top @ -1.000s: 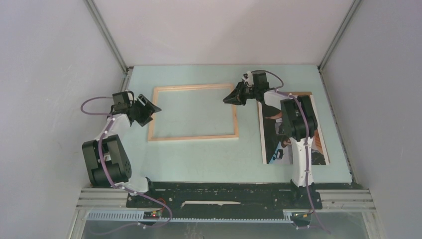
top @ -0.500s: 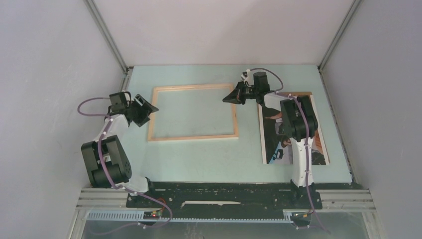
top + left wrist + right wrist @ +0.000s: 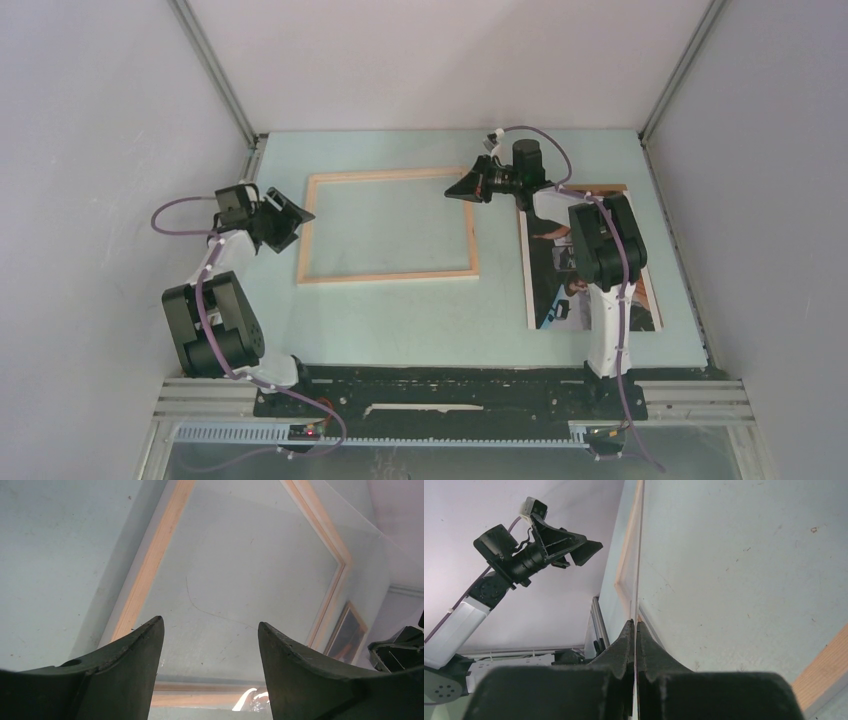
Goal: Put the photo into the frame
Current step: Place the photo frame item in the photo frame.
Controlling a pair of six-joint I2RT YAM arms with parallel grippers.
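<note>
Frame (image 3: 388, 275) lies flat on the table (image 3: 400, 330), wood face up, centre-left. Photo (image 3: 541, 285) lies flat well to its right, image up, partly hidden under the right arm. It is not in the frame yet.

Right gripper (image 3: 463, 189) sits at the frame's far right corner. Its 2 fingers are pressed together on a very thin edge that looks like a clear sheet (image 3: 639, 555) running along the frame's rail. I judge this to be the glazing, nipped at a corner so it can be lifted or steadied. The pictures do not settle whether it is clear of the frame.

Left gripper (image 3: 298, 214) hovers over the frame's left rail with jaws spread and nothing between them. In the wrist view the rail passes just left of the gap, so it probably stands ready to brace that side.

The photo is well apart from both grippers, and neither reaches for it.
</note>
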